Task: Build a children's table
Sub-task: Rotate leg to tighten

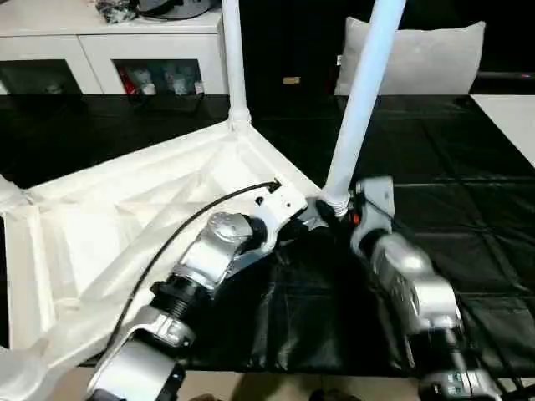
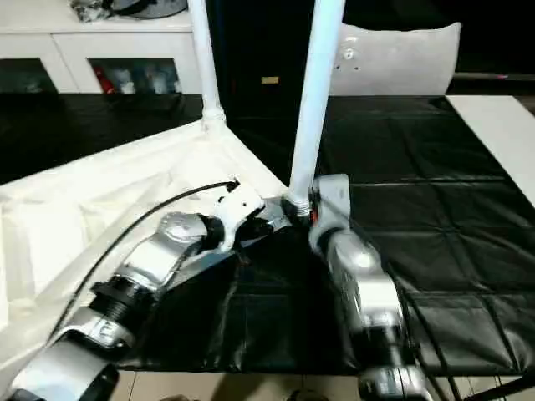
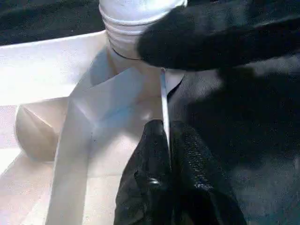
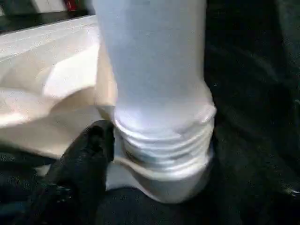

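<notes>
Upside down on the black-covered counter (image 1: 468, 167): children's table (image 1: 109, 225), ribbed underside up, spread across the left and centre. Far corner leg (image 1: 234, 58) upright in its socket. Second leg (image 1: 361, 100) tilted slightly, threaded base seated at the near right corner socket. Left gripper (image 3: 165, 136) with fingers clenched on the thin edge of the tabletop beside that socket. Right gripper (image 1: 338, 209) at the base of the second leg, one black finger (image 4: 86, 159) against the threads; cannot tell whether gripping. White cabinet (image 1: 100, 50) far left.
</notes>
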Robot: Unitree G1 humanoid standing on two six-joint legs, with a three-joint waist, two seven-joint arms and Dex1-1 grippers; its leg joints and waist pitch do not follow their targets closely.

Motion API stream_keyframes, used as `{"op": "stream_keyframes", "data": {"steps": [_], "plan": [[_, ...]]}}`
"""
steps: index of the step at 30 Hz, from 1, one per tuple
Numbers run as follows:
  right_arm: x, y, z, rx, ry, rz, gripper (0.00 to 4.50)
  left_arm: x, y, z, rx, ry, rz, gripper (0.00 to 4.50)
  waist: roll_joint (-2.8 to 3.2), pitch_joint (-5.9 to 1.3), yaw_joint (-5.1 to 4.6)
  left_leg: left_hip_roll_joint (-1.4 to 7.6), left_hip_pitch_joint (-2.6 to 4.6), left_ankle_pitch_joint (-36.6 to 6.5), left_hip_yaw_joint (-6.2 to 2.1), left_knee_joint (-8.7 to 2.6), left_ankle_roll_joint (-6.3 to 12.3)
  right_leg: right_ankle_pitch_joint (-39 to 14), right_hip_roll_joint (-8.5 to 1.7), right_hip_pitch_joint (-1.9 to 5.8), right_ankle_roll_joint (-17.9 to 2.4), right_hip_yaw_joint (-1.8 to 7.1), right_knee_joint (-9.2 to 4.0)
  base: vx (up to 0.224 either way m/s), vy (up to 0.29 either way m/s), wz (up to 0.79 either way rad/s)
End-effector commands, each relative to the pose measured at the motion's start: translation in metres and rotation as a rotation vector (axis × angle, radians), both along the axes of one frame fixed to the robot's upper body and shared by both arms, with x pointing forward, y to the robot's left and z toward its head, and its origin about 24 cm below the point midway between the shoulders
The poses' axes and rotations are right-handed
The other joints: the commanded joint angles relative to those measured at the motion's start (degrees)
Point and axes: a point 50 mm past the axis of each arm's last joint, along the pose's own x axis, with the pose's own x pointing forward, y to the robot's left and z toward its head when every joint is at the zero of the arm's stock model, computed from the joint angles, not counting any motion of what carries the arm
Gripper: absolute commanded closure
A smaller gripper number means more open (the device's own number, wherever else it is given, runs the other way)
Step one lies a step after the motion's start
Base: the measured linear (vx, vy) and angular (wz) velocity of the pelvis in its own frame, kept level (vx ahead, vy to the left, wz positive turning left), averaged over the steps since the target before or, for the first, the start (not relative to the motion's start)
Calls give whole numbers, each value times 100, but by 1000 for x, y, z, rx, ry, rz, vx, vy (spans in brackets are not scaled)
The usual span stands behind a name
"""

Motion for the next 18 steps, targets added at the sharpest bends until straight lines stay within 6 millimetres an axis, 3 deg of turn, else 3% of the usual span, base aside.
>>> {"op": "stream_keyframes", "data": {"steps": [1,3,8,10,13,14,17,18], "plan": [[-3,-3,4,14,-14,59,49,3,-2,22,-31,-104,-66,450,-14,-427,32,54,25,-939,13,-342,496,-1246,-305,419,-1205,191,-364,0,0,0],[-11,-18,11,-26,-53,182,25,1,7,19,-8,-90,-131,450,-31,-413,75,60,27,-1037,8,-345,465,-1519,-304,429,-1061,195,-390,0,0,0],[-24,-36,25,-93,-86,416,4,-10,21,12,44,-45,-326,450,-31,-414,128,61,23,-1062,7,-340,500,-1742,-321,421,-963,198,-398,0,0,0],[-28,-39,28,-130,-76,523,4,-14,27,10,79,-32,-416,450,-36,-410,133,76,35,-1042,10,-344,512,-1747,-314,399,-993,197,-399,0,0,0],[-30,-40,31,-145,-55,608,4,-18,34,7,128,-16,-522,450,-7,-415,218,106,53,-1007,16,-338,517,-1608,-320,376,-1089,208,-367,0,0,0],[-31,-39,33,-178,-47,683,4,-21,39,7,142,17,-584,450,-24,-420,251,114,60,-1019,17,-339,504,-1587,-320,380,-1121,205,-353,0,0,0],[-33,-35,32,-189,-35,762,4,-22,39,9,136,22,-630,450,-13,-416,290,123,65,-1074,25,-340,472,-1539,-324,369,-1168,213,-332,0,0,0],[-36,-30,31,-187,-21,837,4,-23,41,10,165,24,-680,450,-52,-421,297,120,51,-1061,20,-344,460,-1559,-336,392,-1158,212,-327,0,0,0]]}}
